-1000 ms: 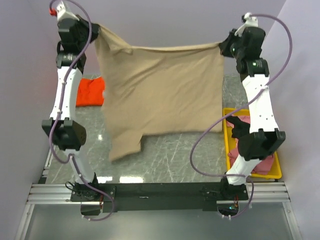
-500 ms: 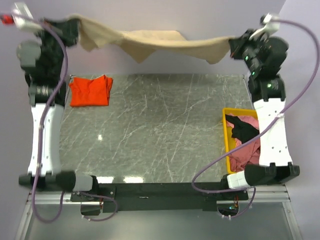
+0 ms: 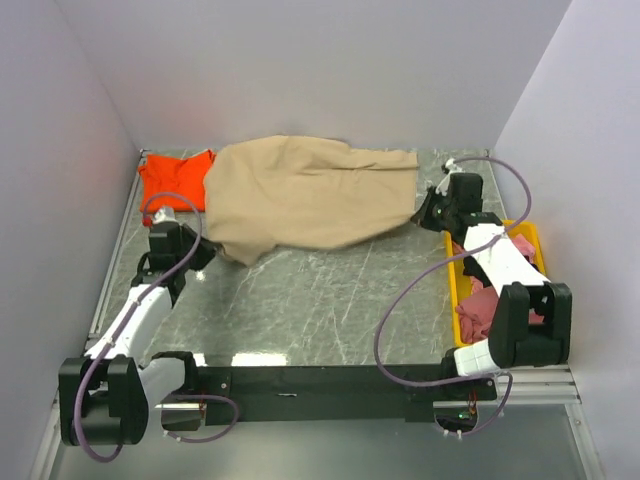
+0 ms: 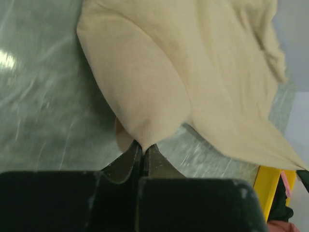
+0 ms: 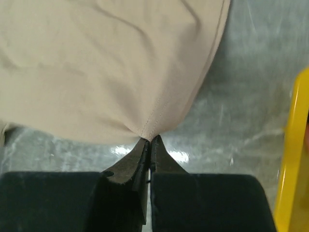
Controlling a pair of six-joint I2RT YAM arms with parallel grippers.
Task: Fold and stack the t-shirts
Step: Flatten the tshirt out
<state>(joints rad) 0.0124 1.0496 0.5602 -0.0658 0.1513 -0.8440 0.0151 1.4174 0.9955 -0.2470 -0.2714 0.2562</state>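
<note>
Jaws of the left gripper (image 4: 143, 146) and the right gripper (image 5: 150, 140) are pressed together, and each one pinches an edge of the tan t-shirt (image 3: 300, 195). This shirt lies spread on the far part of the marble table (image 3: 320, 290). Its long axis goes left to right, and its left end touches the orange-red t-shirt (image 3: 172, 180).

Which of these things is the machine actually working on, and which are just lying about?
Part of the job:
tan shirt, laid on the table

Just there:
orange shirt, beside the tan one
pink cloth, heaped in the tray
yellow tray
the table itself
purple cables
</note>
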